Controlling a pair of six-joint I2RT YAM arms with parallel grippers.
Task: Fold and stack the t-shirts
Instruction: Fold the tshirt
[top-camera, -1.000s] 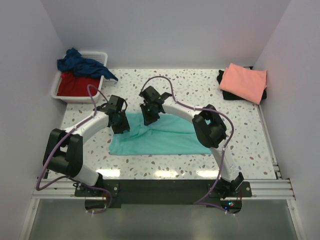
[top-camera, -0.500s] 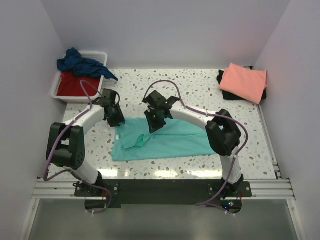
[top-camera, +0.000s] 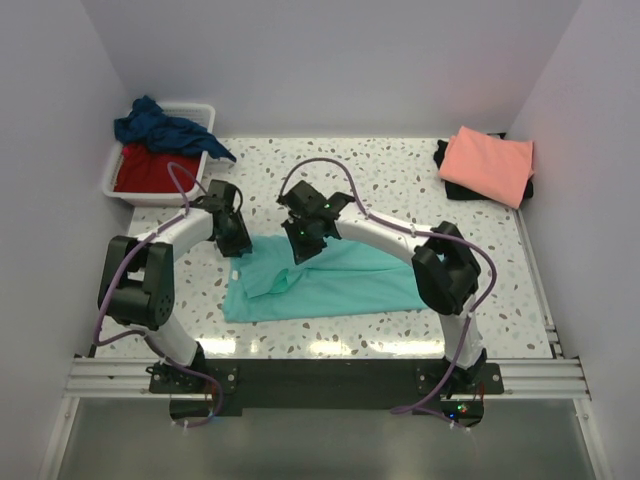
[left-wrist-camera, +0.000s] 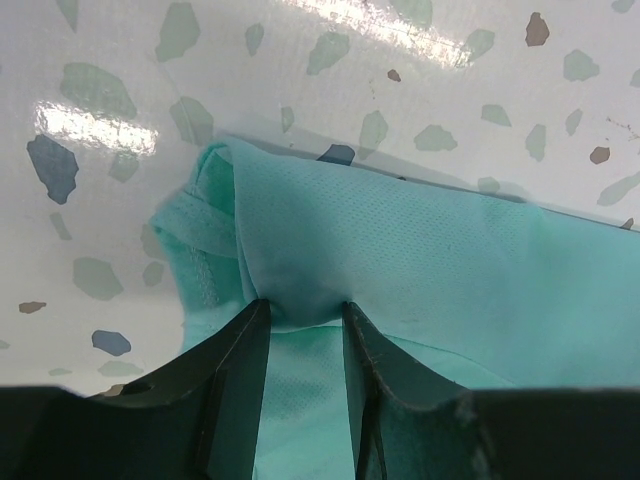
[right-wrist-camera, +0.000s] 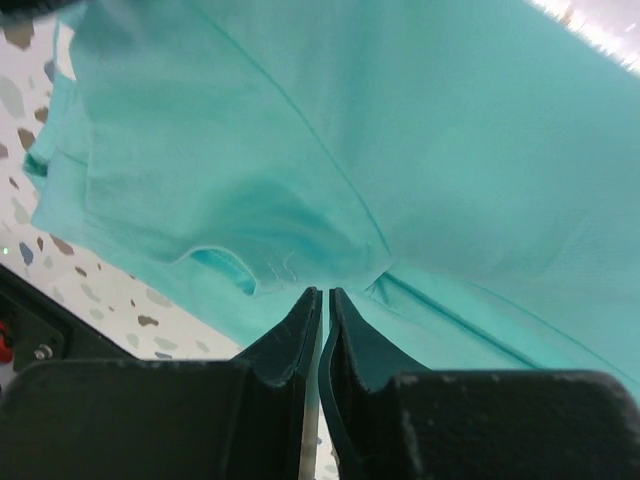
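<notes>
Teal t-shirt (top-camera: 340, 285) is spread flat near middle of speckled glossy table (top-camera: 400, 170), left end rumpled, hem seam turned up. Cloth is seen as fine mesh knit, matte, soft.

Left gripper (left-wrist-camera: 305, 310): black fingers are part open over bunched fold near left corner. Right gripper (right-wrist-camera: 322, 295): fingers are almost together, tips hover above cloth.

Salmon-pink t-shirt (top-camera: 487, 162) is folded on black t-shirt (top-camera: 443, 155), far right corner. Navy t-shirt (top-camera: 165, 128) is draped over white tub (top-camera: 200, 108); red t-shirt (top-camera: 150, 170) lies inside.
</notes>
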